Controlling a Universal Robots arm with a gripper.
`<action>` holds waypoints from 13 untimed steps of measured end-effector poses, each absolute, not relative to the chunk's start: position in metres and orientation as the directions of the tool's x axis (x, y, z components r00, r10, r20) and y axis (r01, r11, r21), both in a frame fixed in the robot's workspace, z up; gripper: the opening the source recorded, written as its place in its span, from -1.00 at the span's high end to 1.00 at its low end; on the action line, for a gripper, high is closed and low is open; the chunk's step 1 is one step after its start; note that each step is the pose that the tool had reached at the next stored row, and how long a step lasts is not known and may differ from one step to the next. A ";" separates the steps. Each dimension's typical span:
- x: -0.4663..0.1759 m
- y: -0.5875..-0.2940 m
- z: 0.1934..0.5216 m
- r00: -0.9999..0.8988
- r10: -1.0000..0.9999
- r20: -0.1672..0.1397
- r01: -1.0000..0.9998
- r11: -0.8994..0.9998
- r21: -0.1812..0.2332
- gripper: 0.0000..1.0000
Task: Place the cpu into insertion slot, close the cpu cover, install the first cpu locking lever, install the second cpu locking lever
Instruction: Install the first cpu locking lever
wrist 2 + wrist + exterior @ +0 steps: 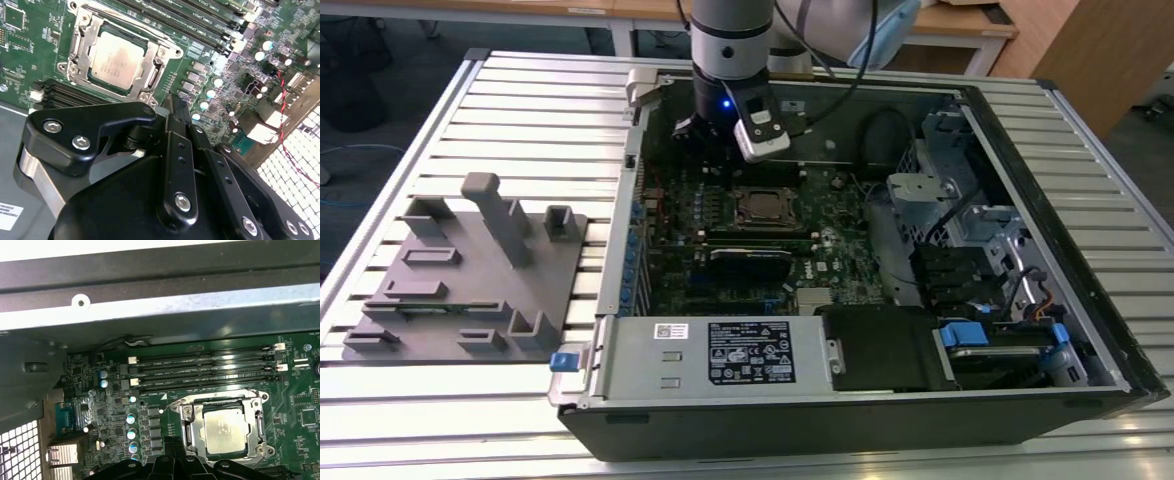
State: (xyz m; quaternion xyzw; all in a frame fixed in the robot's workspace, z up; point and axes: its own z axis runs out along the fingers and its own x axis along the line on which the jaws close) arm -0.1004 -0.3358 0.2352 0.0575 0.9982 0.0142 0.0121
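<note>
cpu (117,62) seated, cpu cover (82,42) down; gripper (174,102) clenched, empty.
Nearest in both wrist views, the gripper hung just beside the socket corner, tips pinched on nothing. Beyond it the cpu lay flat in the insertion slot (742,208), cover folded around it, so I judged both steps done. A wire lever (215,396) lay along the frame's far edge; hooked or not, couldn't tell. Memory slots (200,372) behind.

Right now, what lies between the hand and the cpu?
In the second wrist view, the silvery rim of the cpu cover and a narrow strip of green motherboard separate the hand from the cpu.
</note>
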 end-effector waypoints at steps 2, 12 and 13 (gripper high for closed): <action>-0.100 -0.336 0.235 -0.993 0.115 -0.023 0.114 0.993 0.030 0.80; -0.101 -0.336 0.239 -0.993 0.115 -0.023 0.114 0.993 0.030 0.80; -0.101 -0.336 0.240 -0.993 0.115 -0.023 0.114 0.993 0.030 0.80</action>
